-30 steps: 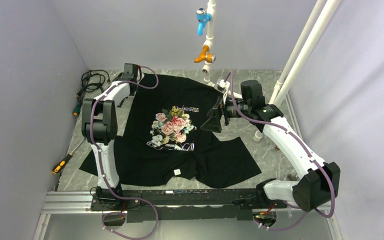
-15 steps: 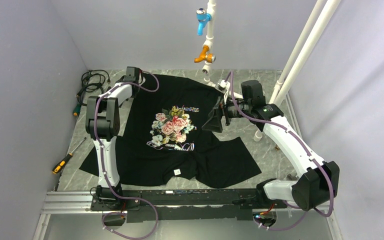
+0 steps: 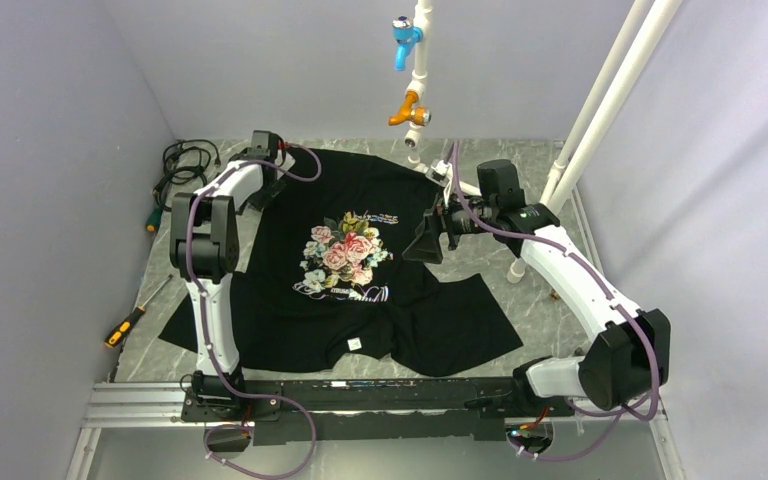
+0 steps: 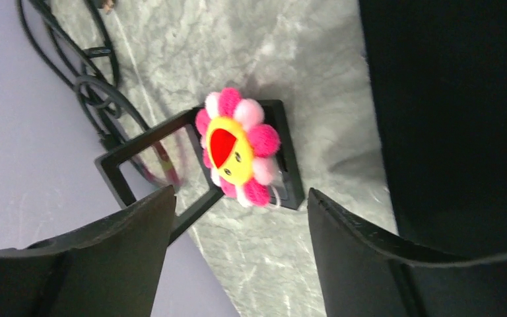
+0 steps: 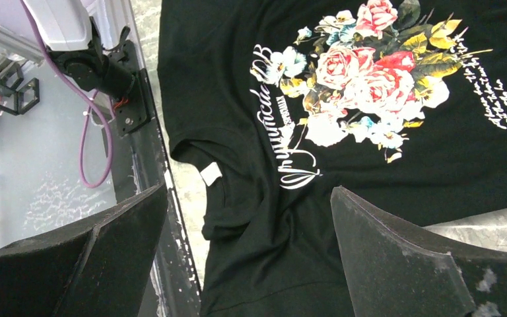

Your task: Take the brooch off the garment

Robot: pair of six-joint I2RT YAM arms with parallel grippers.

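Risk nearest the jaws first: with L gripper [image 4: 239, 198] spread wide & empty, could snag brooch [image 4: 237, 148] on a fingertip if drawn away crooked, knocking it off its perch. Could also sweep it toward garment [image 4: 455, 119], lying off to one side of the jaws in L wrist view, w/ pin catching cloth again. Further out, could tip black frame [image 4: 138, 152] under the brooch. Looks light, stands on bare table [image 4: 304, 53], w/ cables [image 4: 86, 86] close beyond; a nudge prob. enough to send brooch in among them. Cannot tell how firmly propped. On R side: R gripper [image 5: 247, 191] likewise wide, holding nothing, hovering above garment. If lowered, could bunch fabric near white label [image 5: 210, 174]; little harm to task, as judged.

Position: brooch straight ahead of L jaws, centred btw the two fingers, beyond their tips, touching neither. Resting on a corner of the frame, face toward camera, pink petals round yellow centre. Clear of garment, w/ strip of marble btw them, so, as judged from these views: removal done. From R jaws: brooch not in sight; only printed bouquet [image 5: 363, 72] & script ahead, past the tips. Not findable in top view either; too small or hidden.
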